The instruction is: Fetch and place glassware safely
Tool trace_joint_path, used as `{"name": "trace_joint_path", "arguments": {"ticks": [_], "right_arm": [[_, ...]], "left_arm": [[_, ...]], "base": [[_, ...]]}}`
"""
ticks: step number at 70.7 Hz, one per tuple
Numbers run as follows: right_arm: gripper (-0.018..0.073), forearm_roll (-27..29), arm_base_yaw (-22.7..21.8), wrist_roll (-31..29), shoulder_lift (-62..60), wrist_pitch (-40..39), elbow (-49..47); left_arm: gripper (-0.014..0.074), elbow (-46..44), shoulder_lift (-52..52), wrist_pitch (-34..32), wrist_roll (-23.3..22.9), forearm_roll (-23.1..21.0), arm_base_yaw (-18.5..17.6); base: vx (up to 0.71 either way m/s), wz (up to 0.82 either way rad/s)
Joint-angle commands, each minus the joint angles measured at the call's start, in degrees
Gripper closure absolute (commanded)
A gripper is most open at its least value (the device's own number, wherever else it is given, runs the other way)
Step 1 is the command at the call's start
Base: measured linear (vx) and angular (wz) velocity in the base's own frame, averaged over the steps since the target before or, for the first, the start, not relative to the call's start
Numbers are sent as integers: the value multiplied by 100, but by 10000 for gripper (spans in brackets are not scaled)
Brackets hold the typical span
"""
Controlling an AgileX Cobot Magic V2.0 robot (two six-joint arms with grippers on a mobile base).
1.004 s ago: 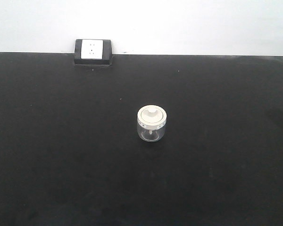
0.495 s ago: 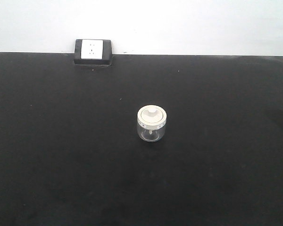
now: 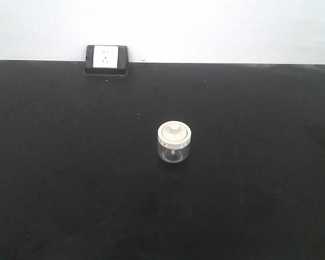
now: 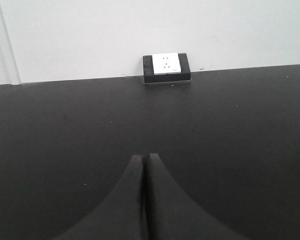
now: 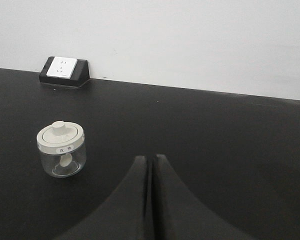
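Glass jar (image 3: 174, 143) upright mid-surface (image 3: 70, 179), lid on, nothing touching it. Left gripper (image 4: 145, 165) fingers pressed together, empty. Right gripper (image 5: 151, 165) likewise closed, jar off to its left.

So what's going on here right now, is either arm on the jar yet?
Not yet. The glass jar stands upright with its lid on, alone in the middle of the black table, untouched. The left gripper and the right gripper are both shut and empty, held low over the table. The right wrist view has the jar ahead and to its left; the left wrist view shows the wall socket at the table's far edge and just a sliver of the jar at its right edge. The pickup has not begun.
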Motion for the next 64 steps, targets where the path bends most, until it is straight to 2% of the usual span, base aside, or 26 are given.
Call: {"name": "trace_joint_path", "arguments": {"ticks": [1, 13, 23, 34, 45, 64], "right_arm": [[563, -40, -19, -47, 48, -480, -149], [563, 141, -118, -53, 48, -450, -149], [563, 569, -772, -53, 48, -347, -149], [563, 552, -1279, -82, 48, -215, -149], [563, 550, -1286, -348, 8, -269, 25], [563, 744, -1286, -329, -634, -1359, 1239]], "left_arm": [[603, 169, -15, -388, -37, -55, -35], [603, 169, -15, -388, -37, -55, -35], [603, 169, -15, -388, -37, -55, -35], [603, 169, -15, -388, -37, -55, -35], [603, 169, -15, -388, -37, -55, -35], [603, 169, -15, -388, -37, -55, -35]], "base": [[0, 0], [0, 0], [0, 0], [0, 0], [0, 0], [0, 0]]}}
